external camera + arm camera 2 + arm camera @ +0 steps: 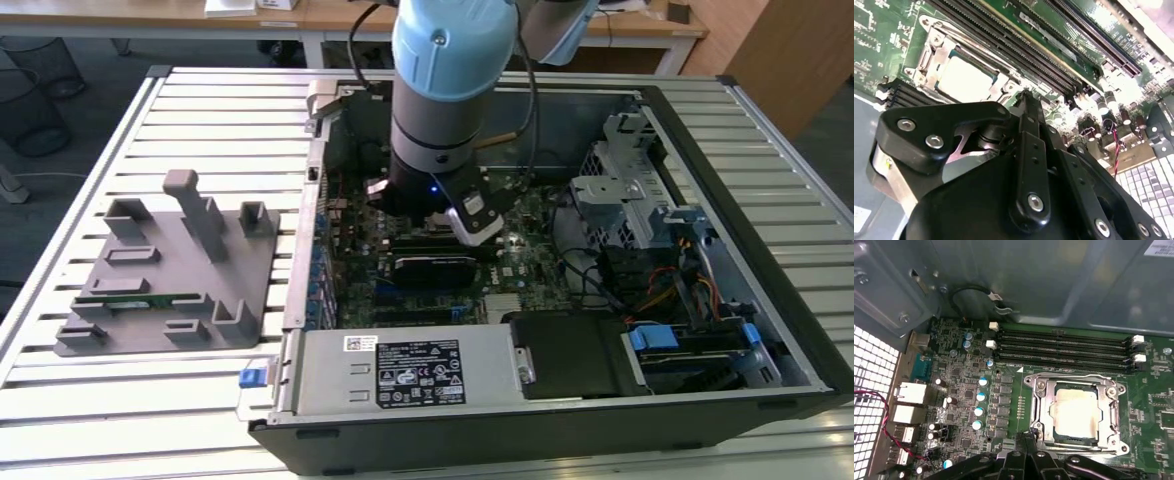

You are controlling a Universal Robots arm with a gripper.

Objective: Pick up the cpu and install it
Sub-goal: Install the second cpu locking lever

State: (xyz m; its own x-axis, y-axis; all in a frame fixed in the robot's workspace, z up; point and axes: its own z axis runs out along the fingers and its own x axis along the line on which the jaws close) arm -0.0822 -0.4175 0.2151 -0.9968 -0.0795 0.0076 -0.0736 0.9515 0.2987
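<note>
Your cpu (pixel 1076 411) sits flat in the socket (pixel 1040 412), right of centre in the first wrist view. Just beside its frame hovers the hand (pixel 1026 436), fingers together, holding nothing.

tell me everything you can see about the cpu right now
The cpu is a flat square chip with a shiny, pale silver metal top, also seen in the second wrist view. It lies flat in the socket on the green motherboard, framed by the socket's metal bracket, beside the long black memory slots. The tool sits at the socket's edge, not holding the chip.
</note>
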